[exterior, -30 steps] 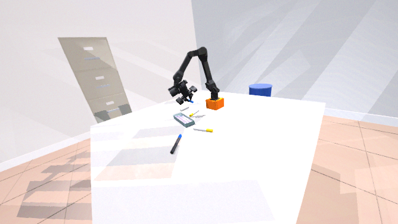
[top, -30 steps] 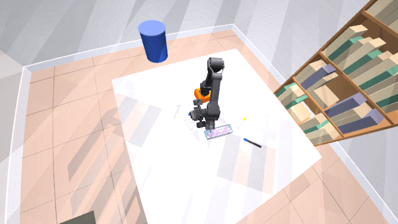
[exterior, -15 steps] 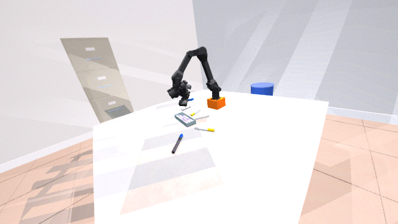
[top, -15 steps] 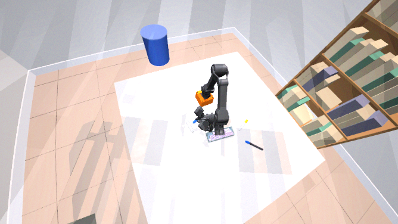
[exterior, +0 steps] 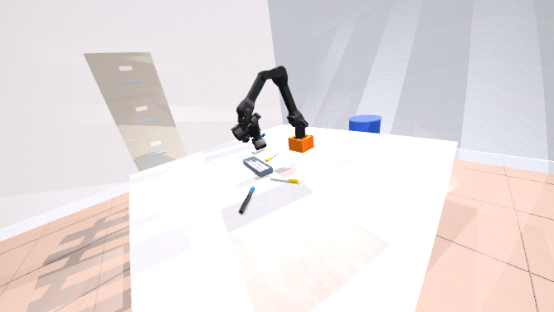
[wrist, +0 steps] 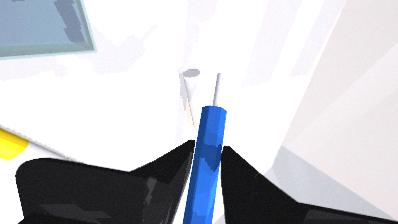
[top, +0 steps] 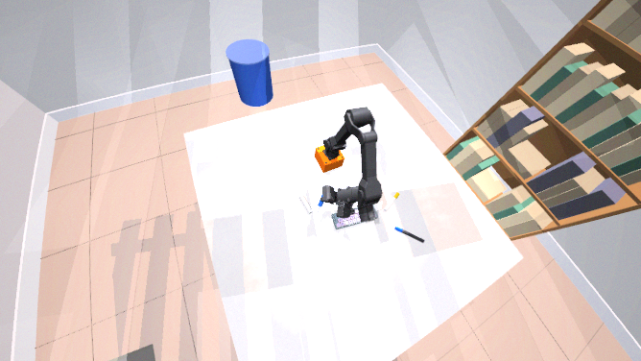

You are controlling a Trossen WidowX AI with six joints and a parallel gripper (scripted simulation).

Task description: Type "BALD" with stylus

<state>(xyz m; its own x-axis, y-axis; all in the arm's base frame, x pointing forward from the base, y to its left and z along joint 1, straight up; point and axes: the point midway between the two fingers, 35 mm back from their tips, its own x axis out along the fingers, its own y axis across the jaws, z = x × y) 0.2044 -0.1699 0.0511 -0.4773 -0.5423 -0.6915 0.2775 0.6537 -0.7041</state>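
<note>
My gripper [wrist: 208,148] is shut on the blue stylus [wrist: 207,165] [top: 320,203] [exterior: 263,135]. In the wrist view its thin metal tip [wrist: 217,90] points forward, away from the fingers. The tip is off to one side of the keyboard [top: 346,221] [exterior: 258,166] [wrist: 40,30], whose corner shows at the wrist view's top left. The stylus is clear of the keys. In the top view the arm hides part of the keyboard, and the stylus shows beyond its left end.
A white pen [top: 305,204] [wrist: 188,87] lies near the stylus. Yellow-ended pens [exterior: 294,181] [exterior: 268,158] [wrist: 11,144] lie beside the keyboard. A black pen with a blue end [top: 413,235] [exterior: 246,202] lies farther off. The orange arm base [top: 329,162] [exterior: 301,143] stands on the desk.
</note>
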